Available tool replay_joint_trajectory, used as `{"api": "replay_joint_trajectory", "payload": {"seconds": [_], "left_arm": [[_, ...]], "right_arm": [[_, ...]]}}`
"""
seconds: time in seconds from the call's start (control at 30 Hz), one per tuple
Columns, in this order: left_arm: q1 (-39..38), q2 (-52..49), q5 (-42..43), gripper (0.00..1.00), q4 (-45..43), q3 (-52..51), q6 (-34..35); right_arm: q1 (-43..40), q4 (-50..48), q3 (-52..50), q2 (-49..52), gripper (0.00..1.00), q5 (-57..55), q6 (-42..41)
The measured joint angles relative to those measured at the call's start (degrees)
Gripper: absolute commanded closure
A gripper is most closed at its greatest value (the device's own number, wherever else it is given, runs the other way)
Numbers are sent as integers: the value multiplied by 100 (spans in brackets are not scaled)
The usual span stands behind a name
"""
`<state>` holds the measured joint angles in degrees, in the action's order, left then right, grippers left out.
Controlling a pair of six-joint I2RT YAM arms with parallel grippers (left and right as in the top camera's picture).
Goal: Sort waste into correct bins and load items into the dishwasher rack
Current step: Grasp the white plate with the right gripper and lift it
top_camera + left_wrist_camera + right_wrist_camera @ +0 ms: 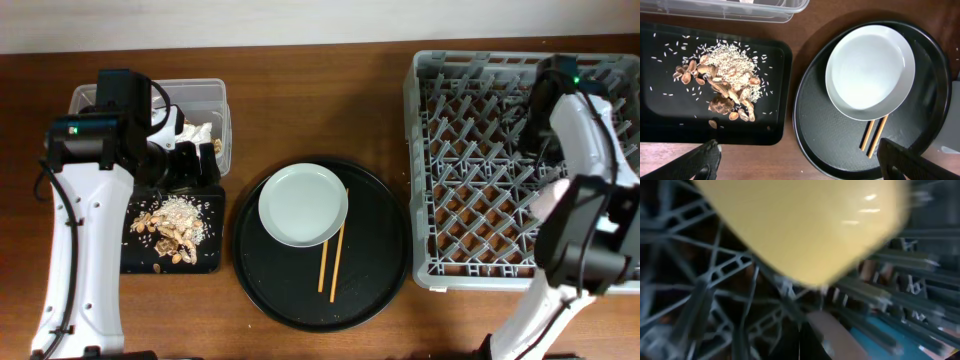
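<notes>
Yellow bowl blurred, cut by top edge; chopsticks partly hidden under plate.

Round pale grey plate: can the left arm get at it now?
Probably yes: the round pale grey plate lies bare on the large round black tray, and the left fingers hang open close by.

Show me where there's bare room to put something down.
Bare table lies between the clear tub and the rack, past the round black tray. That tray's right half, beyond the plate and chopsticks, is also free. Crowded: the shallow black tray, heaped with food bits, with the left gripper at its far edge.
</notes>
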<state>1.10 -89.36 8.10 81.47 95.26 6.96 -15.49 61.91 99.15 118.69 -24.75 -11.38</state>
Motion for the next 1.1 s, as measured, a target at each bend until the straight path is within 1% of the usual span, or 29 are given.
{"api": "replay_joint_trajectory", "payload": {"seconds": [0.03,0.1,0.13,0.17,0.23,0.3,0.33,0.4,0.5,0.57,0.6,0.63,0.7,0.73,0.8,0.83,0.87,0.93,0.97,1.1], "left_arm": [[0,0,0,1,4,0,0],[0,0,0,1,15,0,0],[0,0,0,1,24,0,0],[0,0,0,1,22,0,0],[0,0,0,1,20,0,0],[0,0,0,1,20,0,0],[0,0,0,1,17,0,0],[0,0,-4,1,15,0,0],[0,0,-85,1,20,0,0],[0,0,-278,1,13,0,0],[11,0,-391,1,13,0,57],[63,0,-466,1,15,0,114],[205,0,-549,1,17,0,203],[273,0,-584,1,17,0,245],[295,0,-619,1,17,0,284],[293,0,-623,1,17,0,302],[295,0,-623,1,17,0,317],[295,0,-623,1,20,0,319],[295,0,-623,1,20,0,319],[295,0,-623,1,22,0,319]], "right_arm": [[0,105,33,-299,30,221,-7],[0,114,184,-1128,28,1010,7],[0,101,249,-1410,21,1408,50],[0,133,341,-1801,16,2243,136],[61,566,420,-2074,13,3654,286],[455,907,289,-1993,13,4382,396],[1032,848,72,-1930,13,4614,420],[1779,691,-245,-1902,13,4730,431],[2662,214,-758,-1829,15,4739,334],[3364,-389,-1370,-1572,18,4690,-7],[3613,-643,-1617,-1451,21,4557,-225],[3788,-920,-1810,-1388,26,4404,-407],[4076,-1250,-2033,-1213,38,4190,-675],[4256,-1292,-2109,-1064,41,4059,-841],[4507,-1340,-2159,-782,59,3797,-1154],[4581,-1368,-2162,-647,64,3729,-1268],[4625,-1377,-2162,-501,77,3659,-1412],[4629,-1414,-2181,-407,94,3613,-1585],[4629,-1467,-2179,-400,96,3598,-1674],[4601,-1493,-2116,-402,96,3639,-1742]]}}
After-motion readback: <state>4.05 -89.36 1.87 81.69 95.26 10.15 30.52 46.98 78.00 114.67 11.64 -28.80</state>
